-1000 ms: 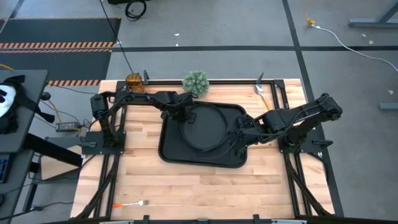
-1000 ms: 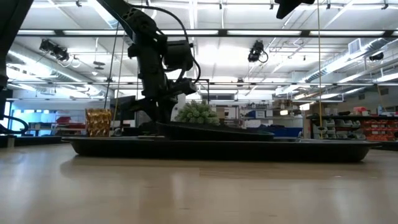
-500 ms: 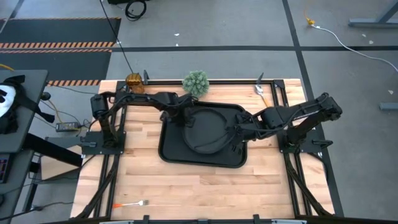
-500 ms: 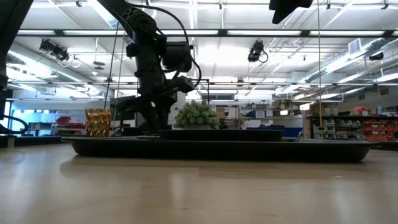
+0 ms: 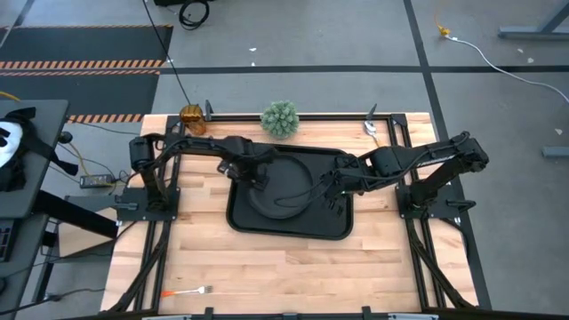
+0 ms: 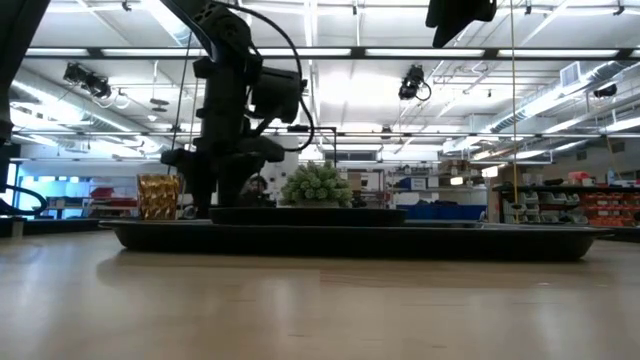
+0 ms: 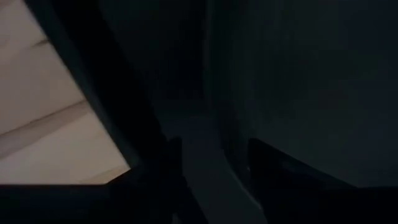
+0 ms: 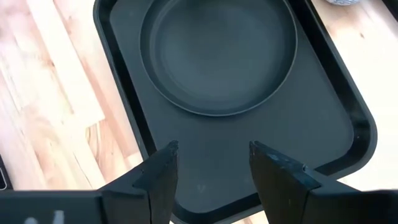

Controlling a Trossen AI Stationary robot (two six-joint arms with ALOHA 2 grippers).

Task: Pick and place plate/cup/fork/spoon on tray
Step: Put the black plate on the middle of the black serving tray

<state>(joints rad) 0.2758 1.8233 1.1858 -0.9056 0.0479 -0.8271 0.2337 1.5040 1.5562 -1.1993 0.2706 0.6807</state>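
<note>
The round black plate point(image 5: 283, 187) lies flat in the black tray point(image 5: 267, 222), toward its left half; it also shows in the right wrist view point(image 8: 217, 56) and the low view point(image 6: 300, 213). My left gripper point(image 5: 254, 175) points down at the plate's left rim, open, with one finger on either side of the rim point(image 7: 217, 124). My right gripper point(image 5: 327, 188) is open and empty above the tray's right half point(image 8: 249, 143). The amber cup point(image 5: 192, 116) stands on the table at the far left.
A fuzzy green plant point(image 5: 280, 117) stands just beyond the tray's far edge. A spoon point(image 5: 373, 129) lies at the far right. A fork with an orange handle point(image 5: 187, 291) lies near the front left edge. Bare wood lies in front of the tray.
The plate, tilted with its left side raised a second ago, has come down flat and shifted toward the tray's left. My left gripper has gone left with it and tipped to point down. My right gripper has stayed over the tray.
</note>
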